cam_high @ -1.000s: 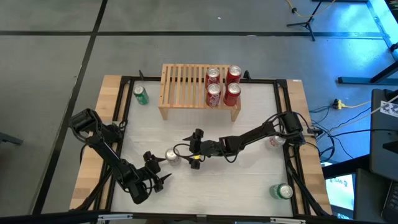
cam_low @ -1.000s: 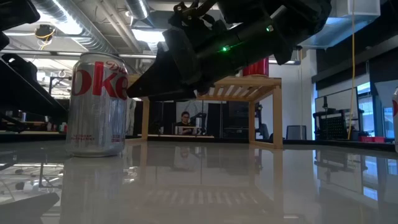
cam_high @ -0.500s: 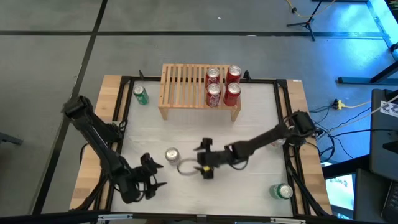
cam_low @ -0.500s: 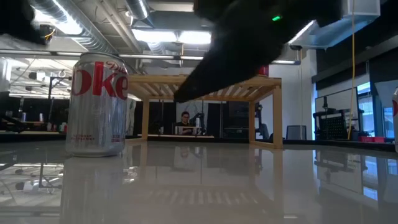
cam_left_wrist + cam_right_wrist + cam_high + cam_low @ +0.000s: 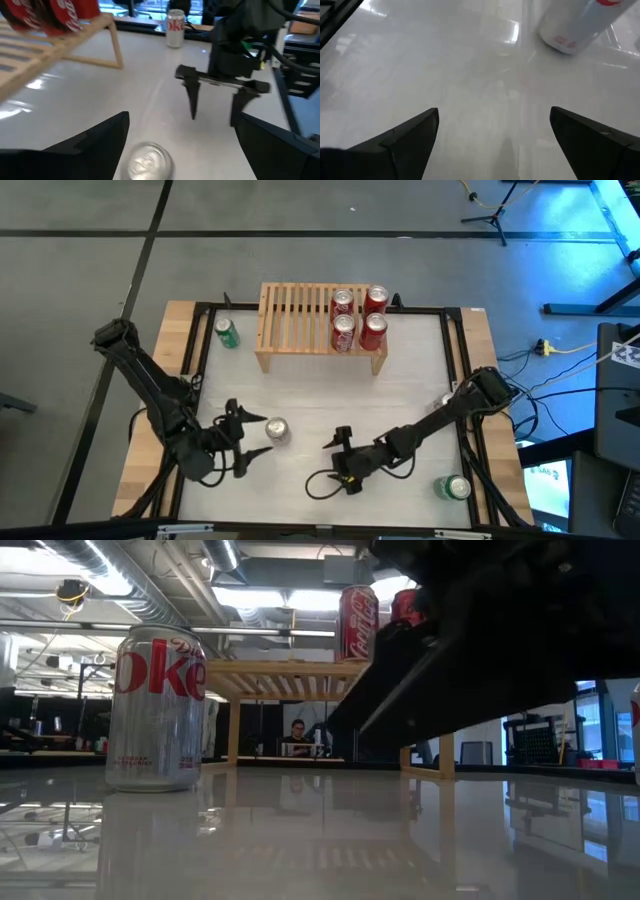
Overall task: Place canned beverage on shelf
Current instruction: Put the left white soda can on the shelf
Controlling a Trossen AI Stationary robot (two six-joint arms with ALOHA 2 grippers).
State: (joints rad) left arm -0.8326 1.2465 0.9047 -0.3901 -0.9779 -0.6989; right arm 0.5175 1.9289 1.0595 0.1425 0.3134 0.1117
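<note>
A silver Diet Coke can (image 5: 277, 430) stands upright on the white table; it also shows in the low view (image 5: 160, 705). My left gripper (image 5: 258, 436) is open just left of it. The fingers stand higher than the can's top (image 5: 147, 160) and do not touch it. My right gripper (image 5: 335, 463) is open and empty, to the right of the can and nearer the table's near edge; it also shows in the left wrist view (image 5: 215, 95). The light-wood slatted shelf (image 5: 300, 320) stands at the far side, with several red cans (image 5: 358, 318) on its right part.
A green can (image 5: 227, 332) stands left of the shelf. Another green can (image 5: 455, 487) stands at the near right corner. A second silver can (image 5: 175, 27) stands by the right edge. The table has a black frame (image 5: 200, 360).
My right gripper, open, has drawn back from beside the silver can toward the table's near edge and a little right. My left gripper, open, has risen beside the can. The can has stayed where it was.
</note>
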